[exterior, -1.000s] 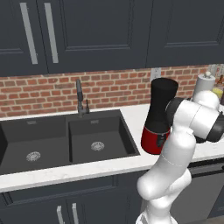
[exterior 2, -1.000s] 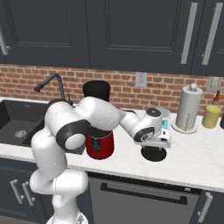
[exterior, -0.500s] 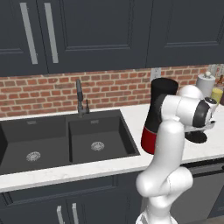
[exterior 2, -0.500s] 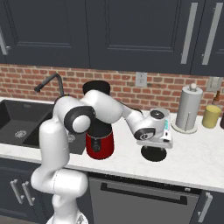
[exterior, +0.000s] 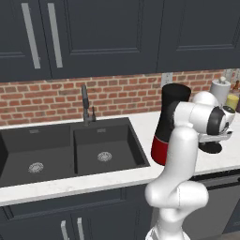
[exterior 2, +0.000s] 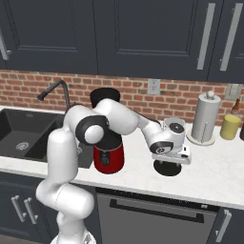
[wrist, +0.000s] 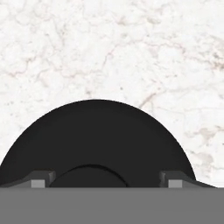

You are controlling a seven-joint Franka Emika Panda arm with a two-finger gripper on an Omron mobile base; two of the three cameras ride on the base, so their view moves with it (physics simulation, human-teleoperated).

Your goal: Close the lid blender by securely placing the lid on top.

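Jaws of the white arm's gripper (wrist: 107, 183) stand apart, one dark tip on either side of the small knob of the flat black round lid (wrist: 98, 140), which lies directly below them on the white marble table (wrist: 131, 52). Nothing is grasped yet. The red-based blender with its black tapered jar (exterior 2: 108, 138) stands open-mouthed near the lid, toward the sink (exterior: 70, 147). A grey-white paper towel roll on a holder stands behind, out of the way.

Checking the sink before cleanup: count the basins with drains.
2. The left basin and the right basin lie side by side in the black sink, each showing a round drain, left of the blender.
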